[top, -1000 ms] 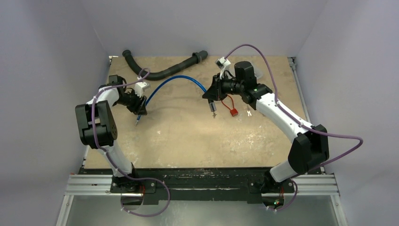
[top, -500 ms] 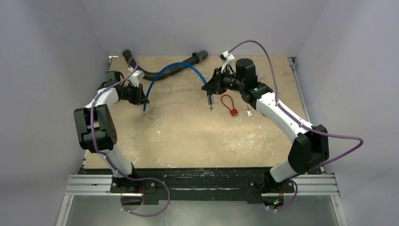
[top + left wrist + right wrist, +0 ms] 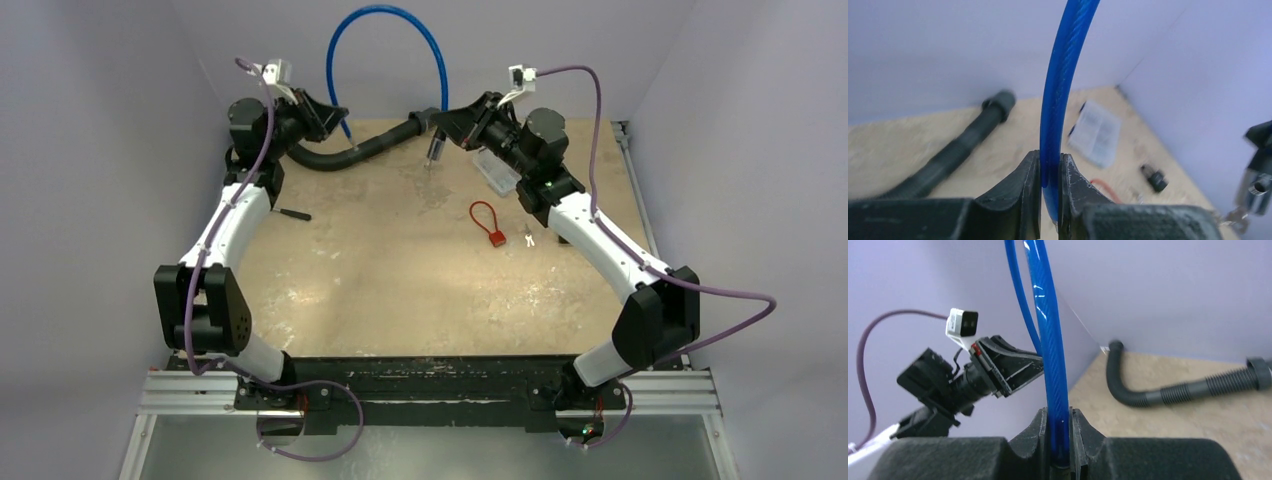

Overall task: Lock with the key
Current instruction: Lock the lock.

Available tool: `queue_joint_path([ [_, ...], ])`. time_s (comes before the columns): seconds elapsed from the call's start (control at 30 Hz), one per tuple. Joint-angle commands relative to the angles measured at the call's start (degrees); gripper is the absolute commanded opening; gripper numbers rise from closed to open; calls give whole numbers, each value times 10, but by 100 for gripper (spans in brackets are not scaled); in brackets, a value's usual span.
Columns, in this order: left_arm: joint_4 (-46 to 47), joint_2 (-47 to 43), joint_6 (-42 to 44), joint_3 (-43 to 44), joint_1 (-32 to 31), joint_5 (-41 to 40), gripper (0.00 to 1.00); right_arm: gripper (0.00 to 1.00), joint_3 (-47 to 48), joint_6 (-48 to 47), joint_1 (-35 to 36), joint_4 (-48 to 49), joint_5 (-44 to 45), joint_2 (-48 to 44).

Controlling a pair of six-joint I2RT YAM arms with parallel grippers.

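While both arms hold the blue cable (image 3: pixel 385 9) arched high at top centre of the overhead view, neither is free for the key (image 3: pixel 528 237). The left gripper (image 3: pixel 330 108) and right gripper (image 3: pixel 455 115) are each clamped narrow on that cable, and the wrist views show fingers (image 3: pixel 1030 190) pinching it. The key lies flat on the table (image 3: pixel 400 300), right of centre, just beside the red lock (image 3: pixel 487 222) and close to the right forearm. It's below the right gripper in frame, well apart from the left, so I'd say right arm's job. Key axis is too small to tell. There's bare board lower left of the lock, and the right table edge is near.
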Motion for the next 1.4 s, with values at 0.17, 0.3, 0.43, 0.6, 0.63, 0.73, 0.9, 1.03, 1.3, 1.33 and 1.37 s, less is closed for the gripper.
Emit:
queue_joint_path([
  [0.17, 154, -26, -275, 125, -47, -118, 0, 0, 3, 34, 1, 212, 7, -26],
  [0.3, 109, -30, -332, 151, -82, -187, 0, 0, 5, 49, 1, 211, 56, -23],
  [0.43, 60, -37, -360, 162, -127, -257, 0, 0, 11, 72, 2, 207, 76, -18],
  [0.6, 13, -39, -387, 169, -172, -298, 0, 0, 9, 89, 4, 208, 94, -14],
  [0.63, 10, -40, -392, 168, -179, -299, 0, 0, 8, 83, 5, 211, 93, -14],
  [0.73, 7, -40, -401, 166, -200, -303, 0, 0, 3, 62, 5, 217, 94, -17],
  [0.9, 4, -38, -407, 166, -226, -301, 0, 0, -5, 40, 8, 215, 120, -21],
  [1.03, 2, -35, -414, 167, -235, -297, 0, 0, -3, 35, 9, 208, 143, -19],
  [1.3, -2, -41, -419, 158, -249, -293, 0, 0, -1, 40, 10, 195, 152, -16],
  [1.33, -1, -41, -416, 159, -249, -293, 0, 0, -3, 39, 11, 194, 153, -16],
  [1.37, 2, -42, -415, 161, -248, -293, 0, 0, -5, 39, 11, 193, 154, -17],
])
